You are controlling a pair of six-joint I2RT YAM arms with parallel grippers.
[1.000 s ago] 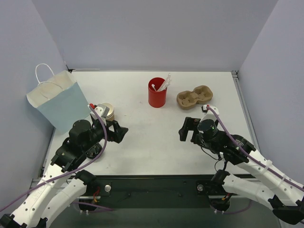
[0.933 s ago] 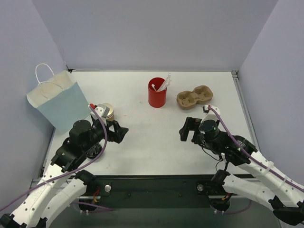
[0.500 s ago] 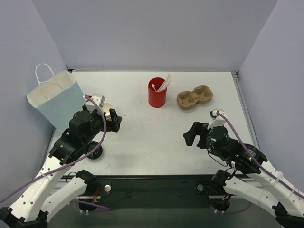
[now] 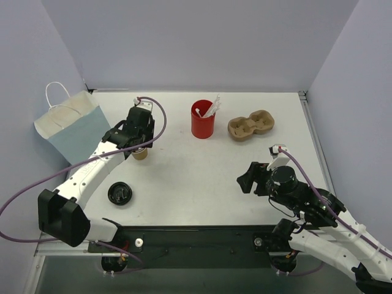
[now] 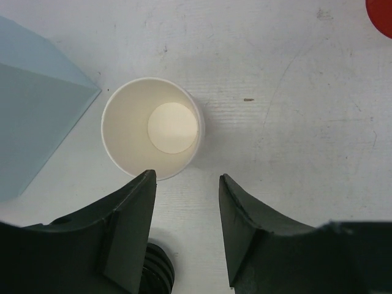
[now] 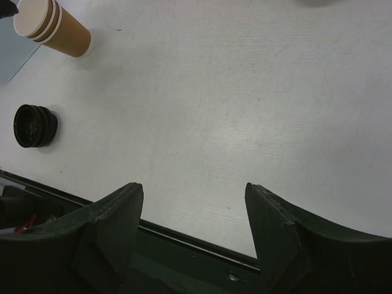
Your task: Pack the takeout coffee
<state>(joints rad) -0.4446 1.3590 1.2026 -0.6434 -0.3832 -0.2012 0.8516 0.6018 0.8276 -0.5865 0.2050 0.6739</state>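
Overhead, no finished takeout coffee can be seen yet: no lidded kraft cup shows in any view. The nearest thing to it is a lidless paper cup (image 5: 152,127), cream inside, standing upright at the left of the desk (image 4: 196,177). From the right wrist it shows three rims, so it may be a nested stack of three. A short stack of black lids (image 4: 119,193) lies nearer the front edge, apart from the cup. The left arm, folded near its base a second ago, has stretched out over the cup. Its left pincer (image 5: 187,177), spread wide then, has narrowed but is open and empty, its tips hanging on the near side of the rim. The right arm has drawn back toward the front edge, and the right pincer (image 6: 193,188) is open with nothing in it, over bare desk. Work appears to be starting with the cup, while lidding and packing are not yet begun. Room is tight on one side, where a corner of the blue paper bag (image 4: 79,131) sits just beside the cup's rim; whether they touch cannot be told. The other side is open desk. The red cup (image 4: 203,125) and the pulp carrier (image 4: 250,125) stand well apart toward the far wall.
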